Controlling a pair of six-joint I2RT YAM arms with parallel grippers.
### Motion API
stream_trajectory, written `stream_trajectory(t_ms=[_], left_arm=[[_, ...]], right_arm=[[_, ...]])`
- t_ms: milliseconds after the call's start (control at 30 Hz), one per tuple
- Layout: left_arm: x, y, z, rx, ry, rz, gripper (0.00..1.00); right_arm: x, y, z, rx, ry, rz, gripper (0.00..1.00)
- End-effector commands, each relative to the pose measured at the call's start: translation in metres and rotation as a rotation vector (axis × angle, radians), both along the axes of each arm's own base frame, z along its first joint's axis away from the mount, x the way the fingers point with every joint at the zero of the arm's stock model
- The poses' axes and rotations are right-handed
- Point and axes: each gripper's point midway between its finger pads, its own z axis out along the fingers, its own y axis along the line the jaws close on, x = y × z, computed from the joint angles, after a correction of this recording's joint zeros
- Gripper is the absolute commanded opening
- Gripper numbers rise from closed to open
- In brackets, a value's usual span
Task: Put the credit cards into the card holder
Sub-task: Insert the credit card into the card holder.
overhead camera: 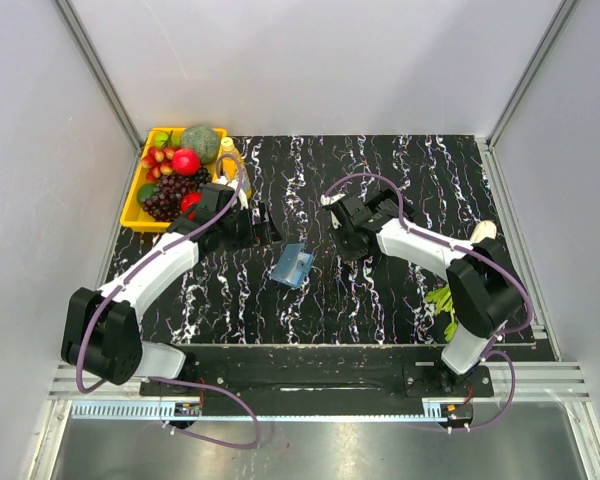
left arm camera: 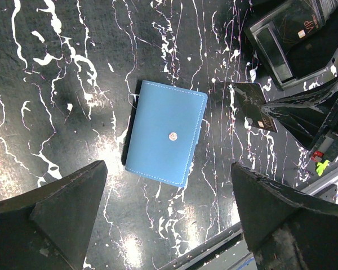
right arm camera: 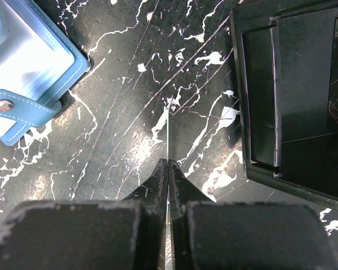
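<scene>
Pinching thin credit card (right arm camera: 168, 129) edge-on in right tool (right arm camera: 168, 166), fingers clamped tight on it, lower centre of right wrist view. Holding nothing in left tool (left arm camera: 169, 169): fingers spread wide, filling lower corners of left wrist view. Lying flat on worktop (left arm camera: 62, 112) at centre of that frame, just above fingers: blue card holder (left arm camera: 166, 140). Standing at right edge of right wrist view: black box (right arm camera: 293, 95).

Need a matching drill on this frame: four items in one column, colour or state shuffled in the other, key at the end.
Column one:
1. card holder
2. credit card
3. left gripper
4. fruit tray

Column two:
A. yellow
B. open, holding nothing
C. blue
D. pinched in the right gripper

Pairs: 1-C, 2-D, 3-B, 4-A
</scene>
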Motion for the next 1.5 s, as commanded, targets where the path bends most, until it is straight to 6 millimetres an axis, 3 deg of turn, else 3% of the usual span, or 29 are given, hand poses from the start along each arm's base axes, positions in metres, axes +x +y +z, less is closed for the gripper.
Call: stream_trajectory(t_ms=[0,333,500,667,867,1000,1133,1233,1333,1467], left_arm=[[0.015,-0.005,0.021,-0.021,-0.063,0.013,0.96],[0.016,-0.006,0.02,-0.023,-0.057,0.003,0.96],[0.016,-0.007,0.02,-0.027,-0.055,-0.001,0.96],[0.015,-0.007,0.027,-0.026,-0.084,-0.022,0.96],[0.0,-0.017,0.044,0.011,-0.168,-0.121,0.92],[-0.034,-0.032,0.025,0.099,-0.12,-0.227,0.9],[-0.052,-0.015,-0.008,0.29,-0.073,-0.191,0.9],[-0.05,0.0,-0.019,0.418,-0.083,-0.143,0.99],[-0.036,0.003,-0.012,0.502,-0.127,-0.126,0.99],[-0.018,-0.014,-0.007,0.56,-0.134,-0.146,0.99]], right_arm=[[-0.004,-0.003,-0.019,-0.051,0.027,0.003,0.04],[0.001,-0.001,-0.015,-0.051,0.017,-0.004,0.06],[0.001,0.001,-0.014,-0.048,0.025,0.005,0.0],[0.009,0.005,0.021,0.015,-0.052,-0.021,0.0],[0.013,0.039,0.068,0.258,-0.063,-0.116,0.0],[0.018,0.045,0.071,0.344,-0.058,-0.238,0.0],[0.02,0.052,0.075,0.389,-0.054,-0.245,0.0],[0.02,0.054,0.076,0.41,-0.053,-0.247,0.0],[0.021,0.047,0.076,0.398,-0.067,-0.264,0.0],[0.03,0.02,0.078,0.394,-0.094,-0.349,0.0]])
